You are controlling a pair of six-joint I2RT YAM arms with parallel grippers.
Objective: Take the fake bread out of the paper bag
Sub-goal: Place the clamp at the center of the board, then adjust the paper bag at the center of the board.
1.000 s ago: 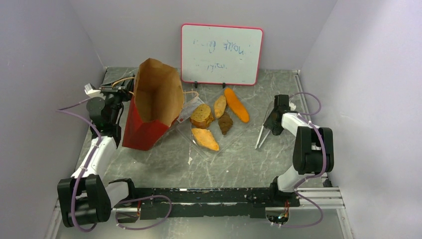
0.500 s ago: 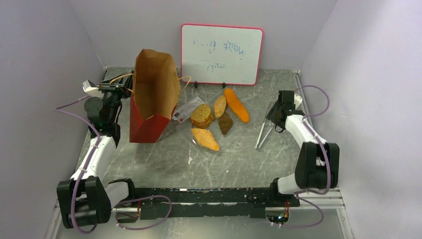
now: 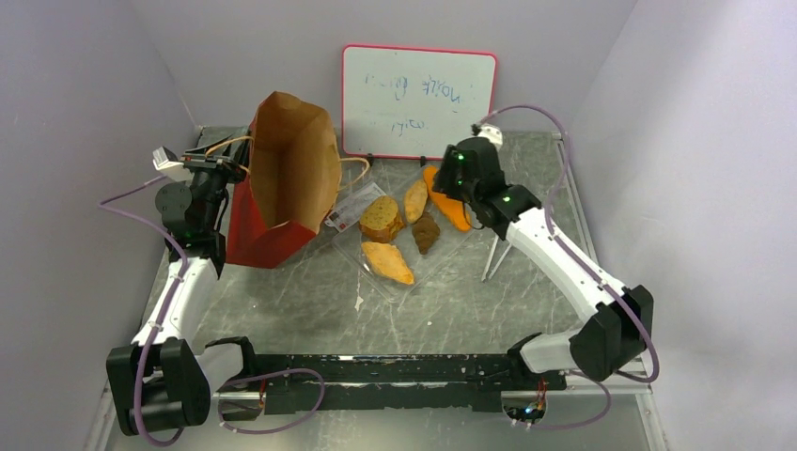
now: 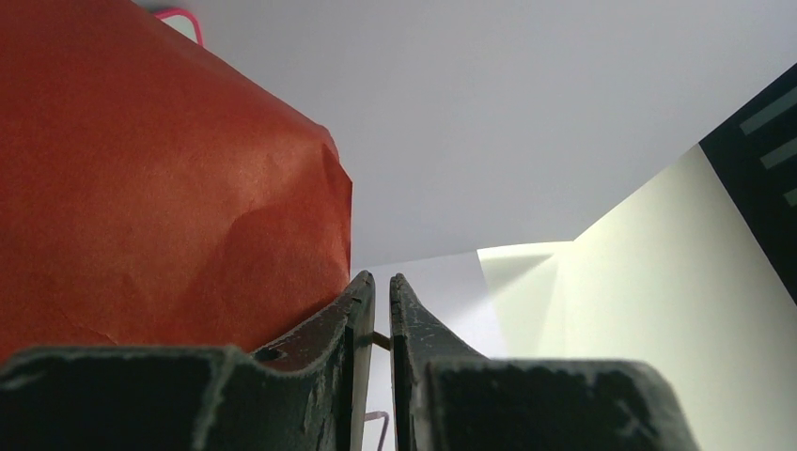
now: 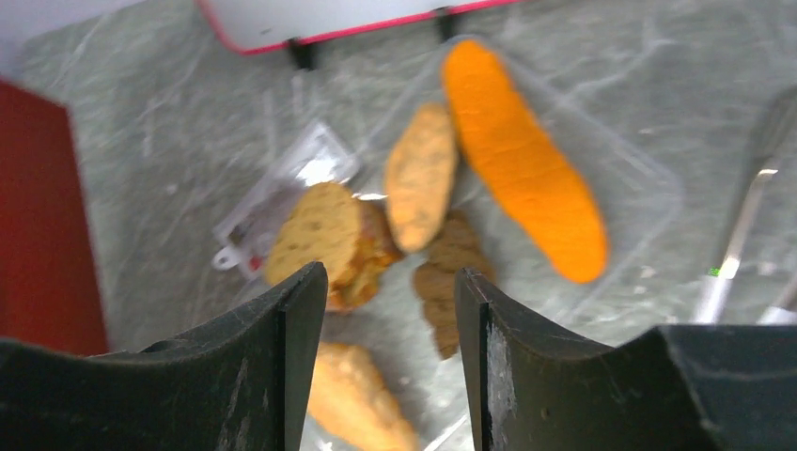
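Observation:
The red paper bag stands tilted at the back left, its brown inside turned up; I see no bread in it. My left gripper is shut on its thin loop handle, the red side right beside it. The fake bread lies on a clear tray: orange baguette, tan roll, round crusty slice, dark lump, yellow-orange wedge. My right gripper hovers open above these pieces, holding nothing; in the top view the right gripper partly covers the baguette.
A whiteboard stands at the back wall. Metal tongs lie right of the clear tray. A small plastic packet lies between bag and tray. Walls close in on both sides.
My right arm has swung from the right side in over the bread, and its jaws have widened. The left gripper keeps the handle; the bag has shifted slightly.

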